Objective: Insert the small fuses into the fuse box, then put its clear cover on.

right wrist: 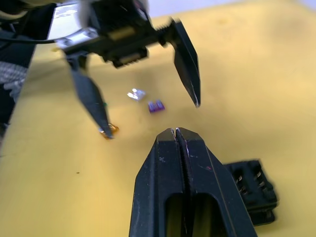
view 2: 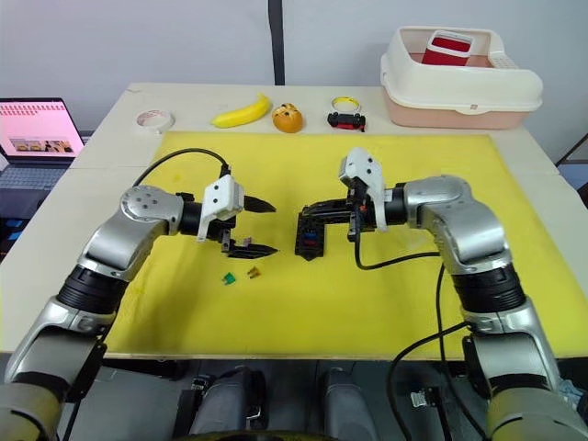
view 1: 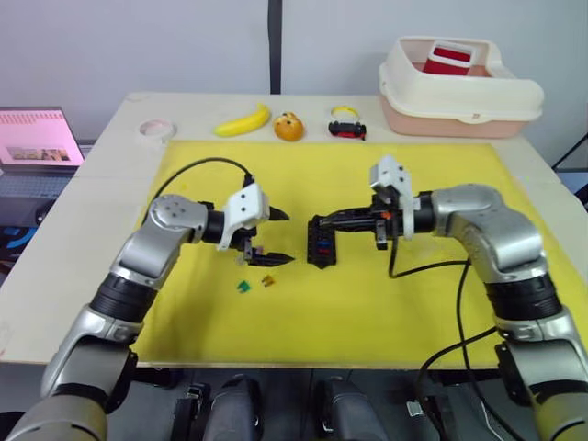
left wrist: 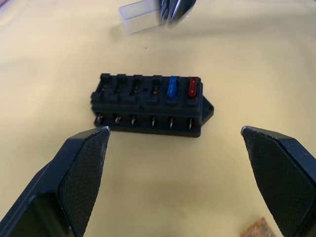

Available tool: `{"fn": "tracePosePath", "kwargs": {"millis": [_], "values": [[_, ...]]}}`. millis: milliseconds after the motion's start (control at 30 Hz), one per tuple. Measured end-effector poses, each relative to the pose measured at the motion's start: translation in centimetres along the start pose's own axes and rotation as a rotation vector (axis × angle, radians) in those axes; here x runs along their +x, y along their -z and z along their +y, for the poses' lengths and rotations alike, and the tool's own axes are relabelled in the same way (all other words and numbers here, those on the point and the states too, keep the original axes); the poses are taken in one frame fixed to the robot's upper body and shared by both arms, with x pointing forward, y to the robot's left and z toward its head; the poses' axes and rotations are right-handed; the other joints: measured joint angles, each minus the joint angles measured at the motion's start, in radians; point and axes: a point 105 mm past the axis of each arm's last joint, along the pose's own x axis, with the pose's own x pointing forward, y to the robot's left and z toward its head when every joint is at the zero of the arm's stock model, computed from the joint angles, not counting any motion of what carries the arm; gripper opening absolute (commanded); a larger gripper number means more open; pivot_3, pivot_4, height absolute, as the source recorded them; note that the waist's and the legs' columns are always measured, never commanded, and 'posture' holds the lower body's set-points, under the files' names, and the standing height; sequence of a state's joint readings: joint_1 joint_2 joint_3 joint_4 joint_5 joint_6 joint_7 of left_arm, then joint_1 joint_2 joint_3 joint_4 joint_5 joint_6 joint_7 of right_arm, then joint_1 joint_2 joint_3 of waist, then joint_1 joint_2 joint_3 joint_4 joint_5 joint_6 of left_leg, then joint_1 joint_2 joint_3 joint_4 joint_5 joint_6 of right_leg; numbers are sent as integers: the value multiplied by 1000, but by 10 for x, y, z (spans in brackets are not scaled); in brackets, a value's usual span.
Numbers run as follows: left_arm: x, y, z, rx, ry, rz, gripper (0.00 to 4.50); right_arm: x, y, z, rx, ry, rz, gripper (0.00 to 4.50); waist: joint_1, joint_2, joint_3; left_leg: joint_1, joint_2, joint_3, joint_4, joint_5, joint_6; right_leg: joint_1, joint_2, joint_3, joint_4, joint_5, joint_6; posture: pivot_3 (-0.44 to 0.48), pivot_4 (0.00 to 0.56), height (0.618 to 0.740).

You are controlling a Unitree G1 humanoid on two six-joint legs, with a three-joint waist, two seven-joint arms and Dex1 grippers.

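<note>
The fuse box (view 1: 322, 241) lies near the middle of the yellow mat (view 1: 413, 303) on the bench (view 1: 83, 239), between the two claws. In the left wrist view it carries a blue fuse (left wrist: 172, 87) and a red fuse (left wrist: 192, 88) side by side at one end of its top row; the other slots in that row look bare. The clear cover (left wrist: 139, 18) lies on the mat beyond the box, just past it from the left claw's side.

The left claw (view 1: 279, 237) is spread wide and holds nothing, its tips pointing at the box from the robot's left. Just under it on the mat lie a green fuse (view 1: 244, 287) and an amber fuse (view 1: 267, 280), close together; the right wrist view also shows a purple fuse (right wrist: 156, 105) and a pale one (right wrist: 135, 94) near them.

The right claw (view 1: 318, 221) is pressed together, its tips right over the box. Whether anything is pinched between them I cannot tell.

Along the bench's far edge sit a banana (view 1: 243, 120), an orange (view 1: 288, 127), a tape roll (view 1: 156, 129) and a cream bin (view 1: 459, 87).
</note>
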State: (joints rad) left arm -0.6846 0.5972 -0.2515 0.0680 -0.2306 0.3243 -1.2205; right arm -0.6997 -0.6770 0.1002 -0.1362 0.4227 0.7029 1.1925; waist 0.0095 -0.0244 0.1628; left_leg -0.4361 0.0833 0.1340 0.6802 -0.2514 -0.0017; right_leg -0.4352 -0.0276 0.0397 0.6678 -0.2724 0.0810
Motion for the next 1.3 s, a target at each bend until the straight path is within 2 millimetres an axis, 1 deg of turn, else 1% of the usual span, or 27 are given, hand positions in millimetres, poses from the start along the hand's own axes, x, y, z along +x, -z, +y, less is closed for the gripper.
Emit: {"fn": "tracePosePath", "kwargs": {"millis": [67,100,200,333,433,533,667,767,833,900,1000,1100,1167,1200,1300], "values": [[-4,1,-1,0,15,11,4500,-4,-5,4,-25,-2,6,41,0,0,0,0,0,0,0,0,0,0,0,0,0,0,0,0,150,739],[-7,2,-3,-4,33,16,4500,-7,-4,6,-39,0,23,41,1,0,0,0,0,0,0,0,0,0,0,0,0,0,0,0,150,739],[-24,4,-4,-18,61,47,4500,-20,2,8,-77,32,99,41,0,0,0,-2,0,0,0,0,0,-2,0,0,0,0,-1,0,150,739],[-52,10,-3,-27,78,119,4500,-51,17,11,-140,73,236,41,1,0,0,-5,0,0,0,0,0,-5,-1,0,0,-1,-1,0,150,739],[-70,12,-1,-44,77,141,4500,-78,27,12,-160,107,327,877,0,0,0,-5,0,0,1,0,0,-6,-1,0,-1,-2,-3,0,150,739],[-96,16,-2,-66,81,191,4500,-111,32,19,-132,131,409,2482,0,0,0,-5,0,0,0,0,0,-6,-1,0,-1,-2,-3,0,150,739],[-120,20,-3,-65,81,237,4500,-142,23,22,-123,179,440,4438,-3,0,0,-5,0,0,0,0,0,-6,0,0,-1,-2,-3,0,150,739],[-135,26,-5,-73,76,275,4500,-160,24,21,-99,217,460,4479,-4,0,0,-5,0,1,0,0,0,-6,-1,0,-1,-2,-4,0,150,739],[-142,28,-5,-76,69,290,4500,-166,25,21,-92,230,462,4479,-4,0,0,-5,0,1,0,0,0,-6,-1,0,-1,-2,-4,0,150,739],[-144,30,-4,-75,70,290,4500,-167,26,22,-94,229,463,4479,-2,0,0,-5,0,1,1,0,0,-6,-1,0,-1,-2,-4,0,150,739],[-139,32,-4,-78,86,279,4500,-166,26,22,-96,228,460,4479,1,0,0,-5,0,1,1,0,0,-6,-1,0,-1,-2,-4,0,150,739],[-125,33,-5,-98,113,226,4500,-161,18,20,-127,230,438,4479,0,0,0,-5,0,1,1,0,0,-6,-1,0,-1,-2,-4,0,150,739],[-115,35,-8,-159,138,188,4500,-151,9,19,-162,222,410,4479,-1,0,0,-6,0,1,1,0,0,-7,-1,0,-1,-2,-4,0,150,739],[-112,36,-9,-193,147,175,4500,-146,6,19,-174,216,396,4479,-2,0,0,-6,0,1,1,0,0,-7,-1,0,-1,-2,-4,0,150,739],[-99,37,-14,-369,182,121,4500,-123,-6,17,-210,194,323,4479,-7,0,0,-6,1,1,1,0,0,-7,0,0,0,-2,-3,0,150,739]]}}
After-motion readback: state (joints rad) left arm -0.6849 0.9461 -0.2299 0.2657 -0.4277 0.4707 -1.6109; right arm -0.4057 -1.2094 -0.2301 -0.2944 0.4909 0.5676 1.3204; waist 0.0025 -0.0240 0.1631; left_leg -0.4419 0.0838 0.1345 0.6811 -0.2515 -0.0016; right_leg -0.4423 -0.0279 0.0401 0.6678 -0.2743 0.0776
